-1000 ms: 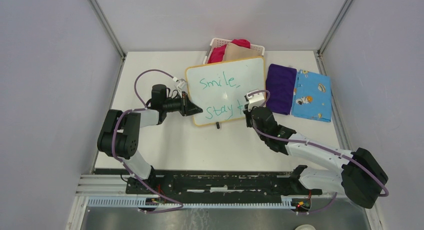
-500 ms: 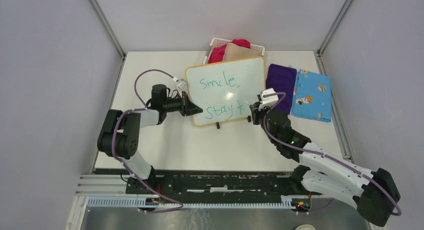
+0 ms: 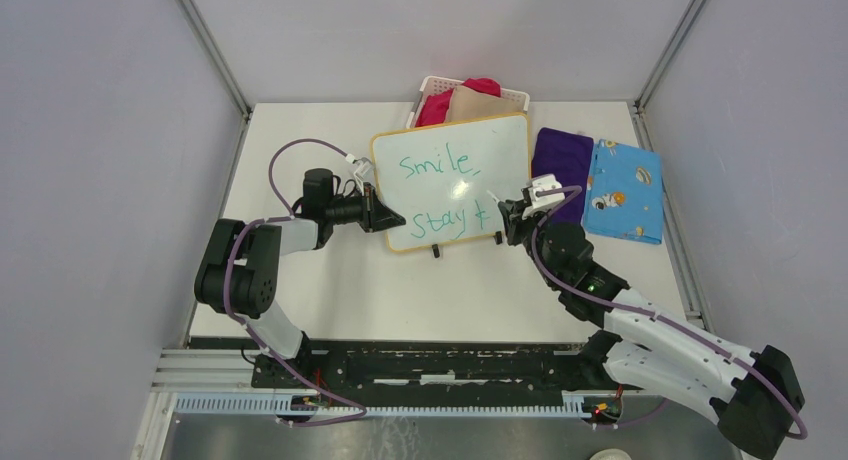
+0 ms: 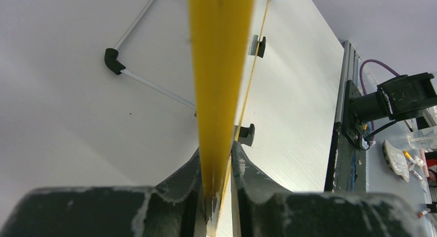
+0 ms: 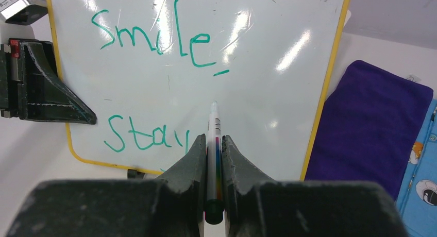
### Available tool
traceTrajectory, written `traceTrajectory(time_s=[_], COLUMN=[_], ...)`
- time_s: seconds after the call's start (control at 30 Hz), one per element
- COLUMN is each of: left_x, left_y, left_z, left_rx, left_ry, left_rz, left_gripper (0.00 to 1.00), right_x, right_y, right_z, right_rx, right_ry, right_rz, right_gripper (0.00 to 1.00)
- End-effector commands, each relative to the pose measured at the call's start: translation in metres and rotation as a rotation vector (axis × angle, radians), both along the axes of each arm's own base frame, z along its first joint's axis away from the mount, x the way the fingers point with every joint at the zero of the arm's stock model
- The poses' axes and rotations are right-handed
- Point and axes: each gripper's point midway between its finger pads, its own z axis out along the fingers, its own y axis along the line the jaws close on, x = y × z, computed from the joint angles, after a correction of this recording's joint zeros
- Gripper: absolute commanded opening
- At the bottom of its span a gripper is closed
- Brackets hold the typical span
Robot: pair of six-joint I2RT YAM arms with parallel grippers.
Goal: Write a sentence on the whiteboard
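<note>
The left gripper (image 3: 385,218) is clamping the left edge of the yellow-framed rectangular whiteboard (image 3: 500,145), evidently steadying it at the rear centre of the white table (image 3: 400,290). The right gripper (image 3: 509,221) is pinching a slim white marker (image 5: 213,118), tip toward the green handwritten sentence (image 3: 437,164), judged unfinished.

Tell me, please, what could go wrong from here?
The yellow-framed white whiteboard is clamped only at its left edge by the left tool, so pressure from the white marker in the right tool could swing it. A fair space lies right of green "stay", but letters may still overrun the edge.
</note>
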Motion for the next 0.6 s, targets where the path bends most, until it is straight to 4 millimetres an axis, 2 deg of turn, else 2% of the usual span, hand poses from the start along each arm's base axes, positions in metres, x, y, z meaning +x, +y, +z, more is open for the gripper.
traceTrajectory(time_s=[0.0, 0.33, 0.57], left_x=[-0.014, -0.014, -0.014], left_y=[0.006, 0.006, 0.006], left_z=[-0.045, -0.045, -0.045], left_rx=[0.115, 0.115, 0.115], left_ry=[0.137, 0.137, 0.137], left_rz=[0.042, 0.042, 0.042], left_gripper=[0.02, 0.02, 0.02], right_x=[0.002, 0.003, 0.009], right_y=[0.004, 0.011, -0.005], right_z=[0.010, -0.011, -0.035], right_rx=[0.039, -0.034, -0.058], right_ry=[-0.041, -0.015, 0.023], right_rz=[0.012, 0.042, -0.060], right_gripper=[0.00, 0.00, 0.00])
